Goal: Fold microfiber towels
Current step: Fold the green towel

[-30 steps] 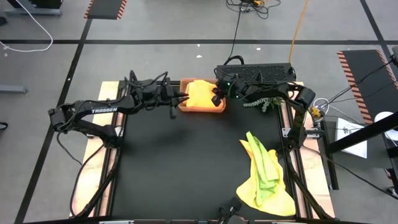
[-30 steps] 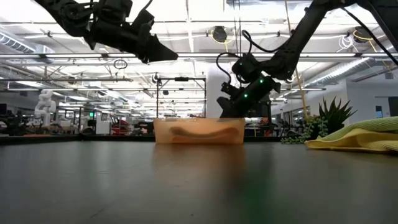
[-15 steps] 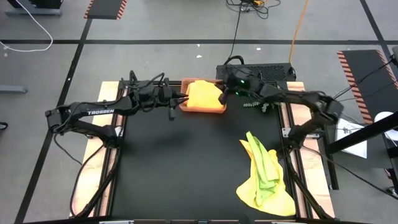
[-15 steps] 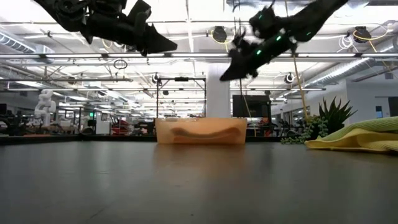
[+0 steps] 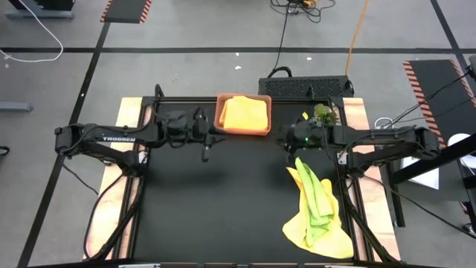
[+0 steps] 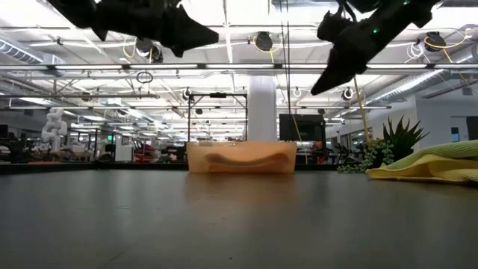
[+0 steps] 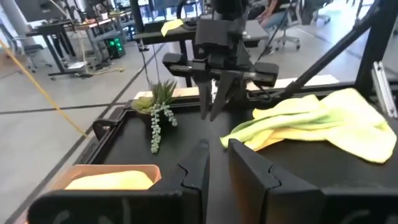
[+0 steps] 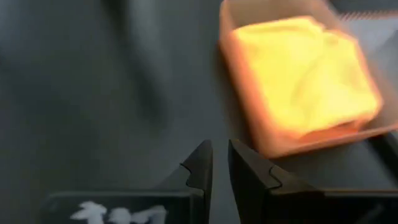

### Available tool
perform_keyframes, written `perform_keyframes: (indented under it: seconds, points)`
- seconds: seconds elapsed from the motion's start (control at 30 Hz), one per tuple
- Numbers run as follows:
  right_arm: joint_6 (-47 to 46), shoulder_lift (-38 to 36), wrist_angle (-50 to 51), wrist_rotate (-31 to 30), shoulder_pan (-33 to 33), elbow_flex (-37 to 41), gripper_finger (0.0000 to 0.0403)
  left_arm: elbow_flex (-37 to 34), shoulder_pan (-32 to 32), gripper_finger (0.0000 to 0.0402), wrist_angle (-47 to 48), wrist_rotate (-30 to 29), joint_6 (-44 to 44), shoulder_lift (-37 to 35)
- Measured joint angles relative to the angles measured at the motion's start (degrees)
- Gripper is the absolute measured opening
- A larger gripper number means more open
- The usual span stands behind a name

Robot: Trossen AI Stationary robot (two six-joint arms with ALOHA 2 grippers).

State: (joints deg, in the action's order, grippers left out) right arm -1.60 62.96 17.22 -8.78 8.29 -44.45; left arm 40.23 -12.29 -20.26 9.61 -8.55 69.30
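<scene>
Overhead I see the folded towel [image 5: 244,114] in the tray [image 5: 221,125]; low view hides it. Left hand [image 5: 210,138] and right hand [image 5: 286,141]: empty, fingers nearly together.

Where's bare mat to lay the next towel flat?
Free: the mat's middle and left side, between the tray and the near edge. Crowded: the right near corner under the yellow and lime towel heap, and the far right by the plant sprig.

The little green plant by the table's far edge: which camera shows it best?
The left wrist view: the plant sits unobstructed, spiky leaves up and a beaded strand trailing onto the black mat. The high view shows only a small green tuft beside the right arm. The low view catches it side-on at the far right. The right wrist view misses it.
</scene>
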Motion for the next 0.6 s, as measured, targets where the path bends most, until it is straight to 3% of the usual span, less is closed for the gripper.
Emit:
perform_keyframes:
  seconds: [0.2,0.43,0.6]
  points:
    - [-9.54,0.67,9.21,-0.15,-4.84,-0.07,0.0045,0.00,9.09,0.0062,2.48,-8.71,-0.52,0.03]
    - [-16.89,1.36,13.13,-0.10,-11.79,-0.09,0.0112,0.03,18.64,0.0063,2.23,-15.02,0.03,2.23]
    - [-28.70,1.33,21.71,-0.21,-15.29,-0.07,0.0140,0.02,23.18,0.0062,2.37,-18.69,0.93,3.81]
